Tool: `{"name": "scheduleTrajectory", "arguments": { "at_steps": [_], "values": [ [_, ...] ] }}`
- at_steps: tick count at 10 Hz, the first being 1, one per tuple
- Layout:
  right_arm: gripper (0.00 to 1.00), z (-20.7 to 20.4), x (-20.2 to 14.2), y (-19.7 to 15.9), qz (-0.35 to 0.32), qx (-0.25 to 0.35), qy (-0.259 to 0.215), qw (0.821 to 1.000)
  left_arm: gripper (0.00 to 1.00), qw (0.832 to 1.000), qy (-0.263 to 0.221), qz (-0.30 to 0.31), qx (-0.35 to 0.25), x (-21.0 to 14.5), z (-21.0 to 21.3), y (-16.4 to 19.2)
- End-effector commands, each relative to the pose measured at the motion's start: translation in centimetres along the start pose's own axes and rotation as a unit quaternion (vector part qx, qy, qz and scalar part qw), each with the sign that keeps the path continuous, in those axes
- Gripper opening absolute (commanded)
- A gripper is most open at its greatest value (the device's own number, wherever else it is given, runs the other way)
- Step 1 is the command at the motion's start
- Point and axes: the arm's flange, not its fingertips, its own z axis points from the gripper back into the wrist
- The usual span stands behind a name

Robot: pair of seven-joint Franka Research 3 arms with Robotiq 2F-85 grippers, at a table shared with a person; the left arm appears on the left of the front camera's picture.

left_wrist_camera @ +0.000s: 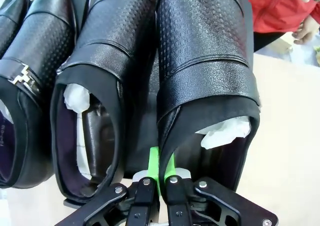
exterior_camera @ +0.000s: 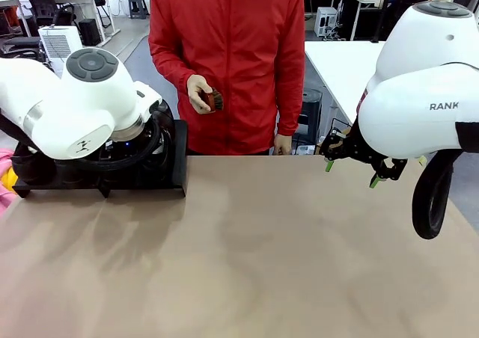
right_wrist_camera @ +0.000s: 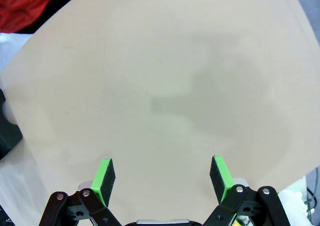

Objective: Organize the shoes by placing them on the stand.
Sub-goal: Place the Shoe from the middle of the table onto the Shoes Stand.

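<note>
The right gripper hangs wide open and empty over bare tan table. On the far left, the left gripper is pinched shut on the heel rim of a black dress shoe resting on the stand; its arm hides the other shoes in the front view. Beyond, a person's hand holds a small brush.

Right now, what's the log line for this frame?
left gripper: shut on shoe collar at stand | right gripper: open over table

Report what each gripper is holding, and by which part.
Left gripper: shut on a shoe, pinching its heel-side collar edge. Right gripper: open, holding nothing.
</note>
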Motion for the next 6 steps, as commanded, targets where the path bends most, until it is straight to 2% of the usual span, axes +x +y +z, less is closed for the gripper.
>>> {"name": "scheduleTrajectory", "arguments": {
  "at_steps": [1,2,3,5,6],
  "values": [
    [1.0,0.14,0.25,0.03,0.005,0.008,0.007,1.0,0.0,1.0,-0.02,0.015,0.001,-0.07,-0.56,0.14],
    [1.0,0.14,0.25,0.03,0.005,0.008,0.007,1.0,0.0,1.0,-0.017,0.016,0.006,-0.1,-0.6,0.2],
    [1.0,0.14,0.25,0.03,0.005,0.008,0.007,1.0,0.07,1.0,-0.014,0.018,0.009,-0.04,-0.69,0.3],
    [1.0,0.14,0.25,0.03,0.005,0.008,0.007,1.0,0.44,1.0,-0.016,0.017,0.013,0.1,-0.83,0.27],
    [1.0,0.14,0.25,0.03,0.005,0.008,0.007,1.0,0.59,1.0,-0.016,0.019,0.014,0.24,-0.79,0.34]
  ]
}}
